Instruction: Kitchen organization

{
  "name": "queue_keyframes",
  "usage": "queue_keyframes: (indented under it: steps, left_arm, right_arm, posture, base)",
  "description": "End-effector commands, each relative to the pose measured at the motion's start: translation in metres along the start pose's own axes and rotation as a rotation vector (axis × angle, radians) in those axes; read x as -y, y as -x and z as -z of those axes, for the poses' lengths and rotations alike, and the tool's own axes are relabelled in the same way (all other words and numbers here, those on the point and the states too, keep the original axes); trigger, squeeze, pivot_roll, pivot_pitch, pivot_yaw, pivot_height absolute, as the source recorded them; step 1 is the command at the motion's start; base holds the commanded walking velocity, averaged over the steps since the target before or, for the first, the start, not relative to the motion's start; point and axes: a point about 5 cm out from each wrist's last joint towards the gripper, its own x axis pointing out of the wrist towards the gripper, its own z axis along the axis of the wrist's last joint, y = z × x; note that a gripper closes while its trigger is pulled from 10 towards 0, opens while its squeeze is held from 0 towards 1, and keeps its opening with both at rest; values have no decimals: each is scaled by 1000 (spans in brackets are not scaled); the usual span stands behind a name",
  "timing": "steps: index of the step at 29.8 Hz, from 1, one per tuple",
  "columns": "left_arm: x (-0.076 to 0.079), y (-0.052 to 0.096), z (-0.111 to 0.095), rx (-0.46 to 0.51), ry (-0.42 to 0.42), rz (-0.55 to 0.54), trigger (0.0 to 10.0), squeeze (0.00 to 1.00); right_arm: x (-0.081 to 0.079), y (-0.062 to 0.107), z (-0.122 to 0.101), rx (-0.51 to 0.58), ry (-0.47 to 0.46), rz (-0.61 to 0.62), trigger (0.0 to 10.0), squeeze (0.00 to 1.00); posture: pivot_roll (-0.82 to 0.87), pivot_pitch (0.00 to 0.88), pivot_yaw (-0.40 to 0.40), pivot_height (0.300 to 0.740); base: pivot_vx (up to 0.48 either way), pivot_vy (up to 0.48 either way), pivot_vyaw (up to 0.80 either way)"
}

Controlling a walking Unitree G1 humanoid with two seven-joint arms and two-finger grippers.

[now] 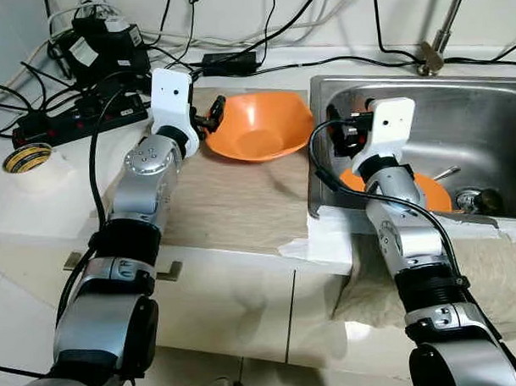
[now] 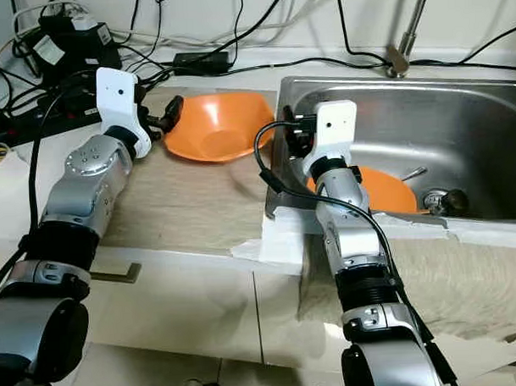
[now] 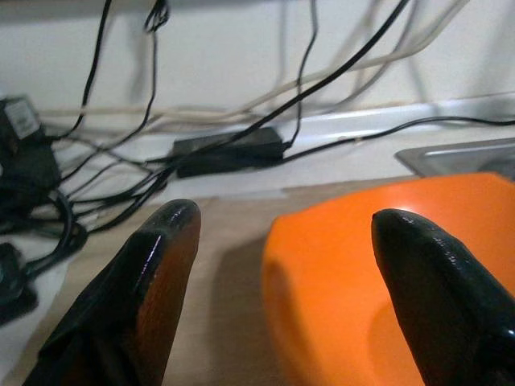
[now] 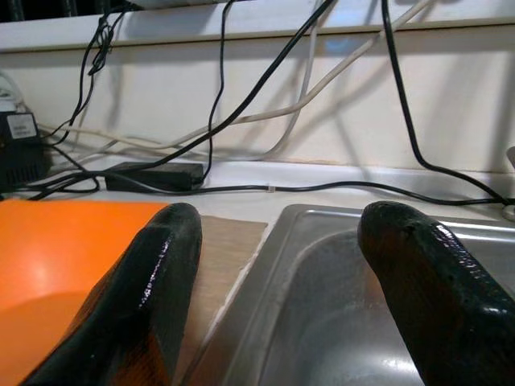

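The sink (image 1: pixel 492 108) on the right is shiny grey metal. The orange bowl (image 1: pixel 260 125) on the desk (image 1: pixel 233 202) looks like smooth plastic with a soft shine, and so does the orange plate (image 2: pixel 385 188) in the sink. The desk top looks like pale wood, matt, with fine lines. The fingers (image 3: pixel 153 273) are black and glossy. The arms (image 1: pixel 147 176) are silver metal. A rough beige cloth (image 2: pixel 464 270) hangs below the sink.
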Motion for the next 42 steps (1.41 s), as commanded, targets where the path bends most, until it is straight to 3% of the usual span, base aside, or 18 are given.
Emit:
queue_keyframes:
  steps: [1,11,16,22,27,34,38,42]
  left_arm:
    - [-7,-1,-1,2,9,-19,10000,0]
    - [-5,-2,4,-28,6,-9,10000,0]
    - [-9,-7,-10,-11,58,1,10000,0]
    - [-1,-11,-17,-18,137,58,10000,0]
    - [9,-13,-9,-64,123,96,10000,0]
    - [9,-13,-3,-89,107,97,10000,0]
    - [6,-10,1,-77,58,68,10000,0]
    - [-2,-6,3,-67,72,39,10000,0]
  right_arm:
    - [-8,-3,-4,17,13,-23,10000,0]
    - [-9,-6,-7,32,12,-19,10000,0]
    - [-19,-8,-9,37,-5,-33,10000,0]
    - [-17,-10,-9,42,-10,-23,10000,0]
    - [-15,-10,-9,42,-10,-9,10000,0]
    - [-13,-8,-10,51,-7,-9,10000,0]
    - [-7,-5,-7,36,-10,10,10000,0]
    - [-1,-1,-4,31,-6,33,10000,0]
  posture:
    - [-163,0,105,732]
    - [-144,0,91,732]
    - [-137,0,98,732]
    - [-137,0,110,732]
    - [-143,0,116,732]
    - [-147,0,112,732]
    - [-149,0,108,732]
    - [-143,0,106,732]
  base:
    - [0,0,0]
    - [0,0,0]
    - [0,0,0]
    - [0,0,0]
    - [0,0,0]
    - [0,0,0]
    - [0,0,0]
    - [0,0,0]
